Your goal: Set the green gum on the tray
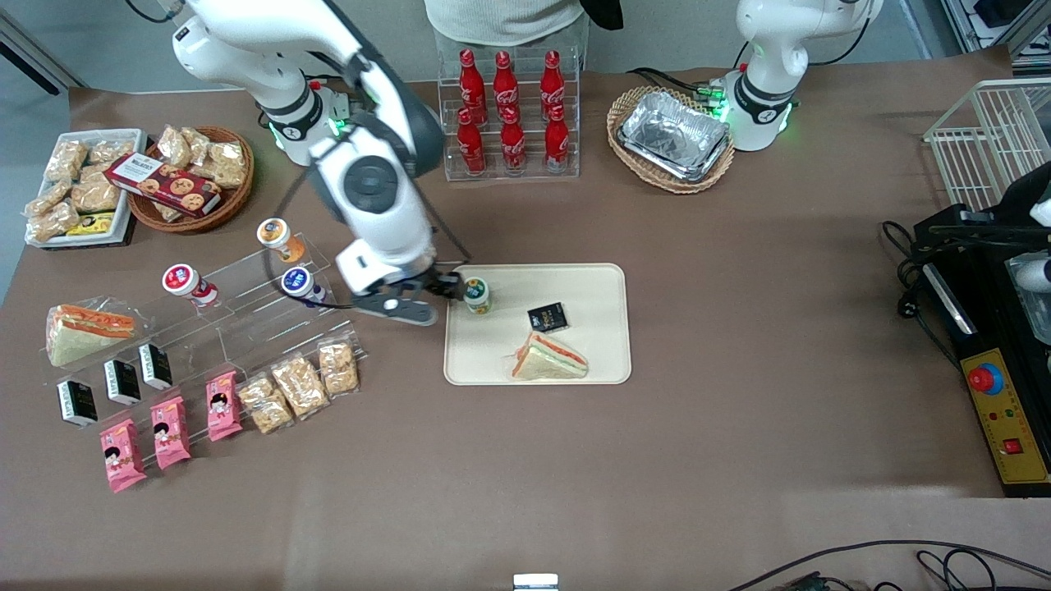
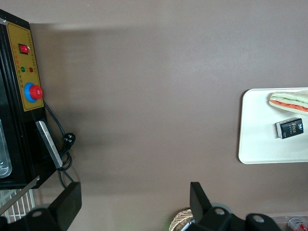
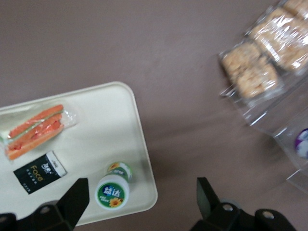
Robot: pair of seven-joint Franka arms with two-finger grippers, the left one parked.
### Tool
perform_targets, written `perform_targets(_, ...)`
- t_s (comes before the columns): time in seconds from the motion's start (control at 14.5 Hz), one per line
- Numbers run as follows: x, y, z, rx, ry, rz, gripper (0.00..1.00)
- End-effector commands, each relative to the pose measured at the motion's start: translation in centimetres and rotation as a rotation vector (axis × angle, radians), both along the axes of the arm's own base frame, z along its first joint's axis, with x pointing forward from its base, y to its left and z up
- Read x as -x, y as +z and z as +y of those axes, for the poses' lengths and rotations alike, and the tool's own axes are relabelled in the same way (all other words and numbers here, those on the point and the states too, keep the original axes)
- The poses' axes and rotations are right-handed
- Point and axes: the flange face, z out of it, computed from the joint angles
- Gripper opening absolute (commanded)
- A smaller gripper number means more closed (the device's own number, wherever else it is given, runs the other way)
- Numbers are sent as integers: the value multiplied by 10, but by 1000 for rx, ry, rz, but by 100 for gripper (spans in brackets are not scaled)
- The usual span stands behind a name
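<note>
End effector [image 1: 450,289], released, hovers beside upright green gum [image 1: 477,295] on tray [image 1: 591,361].

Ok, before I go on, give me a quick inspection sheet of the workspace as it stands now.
Surface: brown table.
Job's things: green gum stands upright on the tray, near the tray's corner toward the working arm's end.
Clutter: sandwich and black packet also on the tray; snack display toward the working arm's end; cola bottles and foil tray in a basket farther from the front camera.
Claw: right claw open, beside the gum, not touching it.
Cables: black cables at the table's near edge.
Surroundings: control box at the parked arm's end.
</note>
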Motion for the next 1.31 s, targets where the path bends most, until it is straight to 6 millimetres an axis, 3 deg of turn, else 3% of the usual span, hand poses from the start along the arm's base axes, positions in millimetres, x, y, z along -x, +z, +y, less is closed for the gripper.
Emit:
perform_targets(0.0, -15, 57, -65, -34, 33, 12, 99)
perform_targets(0.28, -39, 107, -160, -37, 131, 30, 100)
perform_targets(0.55, -46, 135, -256, -45, 209, 56, 100)
perform_targets(0.9, -33, 167, -327, -46, 234, 70, 100)
perform_targets(1.04, -25, 180, -370, -51, 250, 55, 100)
perform_targets(1.24, -22, 201, -398, -67, 226, 45, 100)
